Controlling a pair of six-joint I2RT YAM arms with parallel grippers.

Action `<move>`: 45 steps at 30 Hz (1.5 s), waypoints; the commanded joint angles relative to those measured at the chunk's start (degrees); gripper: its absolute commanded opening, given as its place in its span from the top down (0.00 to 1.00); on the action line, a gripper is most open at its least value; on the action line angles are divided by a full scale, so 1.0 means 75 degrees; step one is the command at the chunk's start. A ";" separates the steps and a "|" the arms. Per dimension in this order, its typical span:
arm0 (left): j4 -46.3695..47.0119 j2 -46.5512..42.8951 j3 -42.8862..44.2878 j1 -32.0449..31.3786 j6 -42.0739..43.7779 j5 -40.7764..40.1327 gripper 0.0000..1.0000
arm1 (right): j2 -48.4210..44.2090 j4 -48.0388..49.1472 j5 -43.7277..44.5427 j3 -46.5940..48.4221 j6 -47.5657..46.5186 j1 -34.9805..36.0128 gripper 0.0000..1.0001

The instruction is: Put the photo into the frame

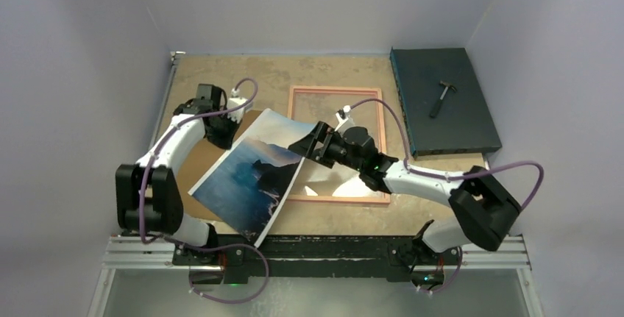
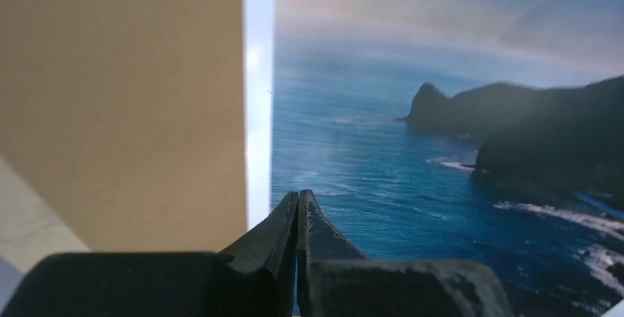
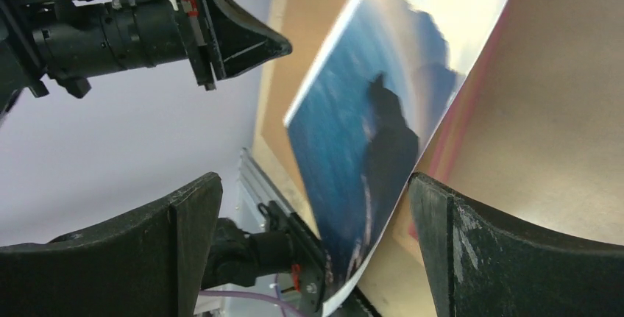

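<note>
Left pincer (image 2: 298,203) jaws together, clamped on the white-bordered edge of the photo (image 2: 412,155), left of the frame (image 1: 337,199). Photo lifted, tilted and curling, its right side over the frame's left rail, which it hides. Right pincer (image 3: 315,179) spread wide above the frame, facing the photo; contact unclear. Frame flat on desk (image 1: 221,74), middle partly hidden by the right arm.
</note>
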 commanded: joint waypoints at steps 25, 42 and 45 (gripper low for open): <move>0.0903 0.0843 -0.1155 0.1213 0.1152 0.0483 1.00 | 0.1112 -0.0504 0.0253 -0.0099 0.0282 0.0060 0.32; 0.0864 0.0697 -0.0915 0.1205 0.1109 0.0445 1.00 | 0.2122 0.0118 -0.0197 0.0044 0.0311 0.0057 0.34; 0.0875 0.0719 -0.0925 0.1213 0.1102 0.0448 1.00 | 0.2355 0.0331 -0.0344 0.0121 0.0407 0.0059 0.35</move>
